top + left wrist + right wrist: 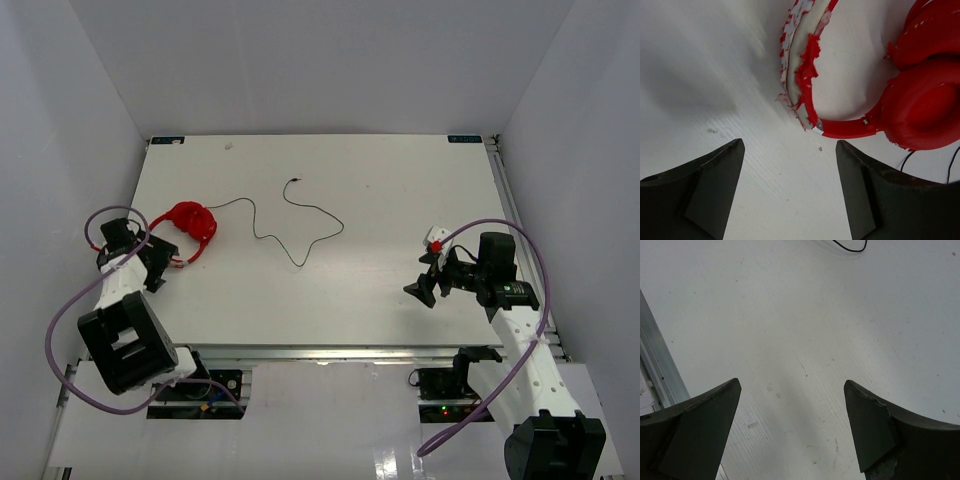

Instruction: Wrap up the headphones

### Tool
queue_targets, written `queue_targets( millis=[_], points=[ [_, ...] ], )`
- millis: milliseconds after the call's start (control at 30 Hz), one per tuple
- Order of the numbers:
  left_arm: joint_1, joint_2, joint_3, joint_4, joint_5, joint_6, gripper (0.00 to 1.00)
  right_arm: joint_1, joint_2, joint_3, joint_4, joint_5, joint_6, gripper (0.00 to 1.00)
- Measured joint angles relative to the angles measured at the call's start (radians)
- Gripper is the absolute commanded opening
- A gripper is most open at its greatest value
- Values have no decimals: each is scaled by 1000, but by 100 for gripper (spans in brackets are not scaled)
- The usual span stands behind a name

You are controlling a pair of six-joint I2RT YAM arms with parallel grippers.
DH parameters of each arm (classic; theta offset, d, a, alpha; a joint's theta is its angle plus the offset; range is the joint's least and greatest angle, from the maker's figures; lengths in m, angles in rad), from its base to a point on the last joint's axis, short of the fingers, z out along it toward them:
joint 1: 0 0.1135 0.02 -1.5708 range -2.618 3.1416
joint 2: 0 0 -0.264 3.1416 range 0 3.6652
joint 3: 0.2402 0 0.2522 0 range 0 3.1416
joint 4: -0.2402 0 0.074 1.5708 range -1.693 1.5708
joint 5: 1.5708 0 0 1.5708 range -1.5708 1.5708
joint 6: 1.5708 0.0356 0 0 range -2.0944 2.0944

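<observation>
The red headphones (190, 228) lie at the left of the white table, earcups together. Their thin black cord (295, 225) snakes right to a plug in the far middle. My left gripper (160, 262) is open and empty just near-left of the headphones. In the left wrist view the worn red headband (807, 85) and a padded earcup (925, 107) lie just beyond my open fingers (715, 170). My right gripper (428, 285) is open and empty at the right. A loop of the cord (850, 246) shows at the top of the right wrist view.
The white table (380, 290) has a metal rail along its right edge (510, 215) and its near edge. Purple robot cables (70, 320) loop beside both arms. White walls close in the table on three sides.
</observation>
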Motion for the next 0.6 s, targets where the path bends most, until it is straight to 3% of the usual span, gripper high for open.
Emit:
queue_targets(
  millis=[300, 600],
  points=[
    [-1, 234, 203, 32, -136, 75, 77, 0, -22, 0, 0, 5, 0, 90],
    [-10, 388, 258, 52, -211, 137, 55, 0, -30, 2, 0, 13, 0, 90]
  ],
)
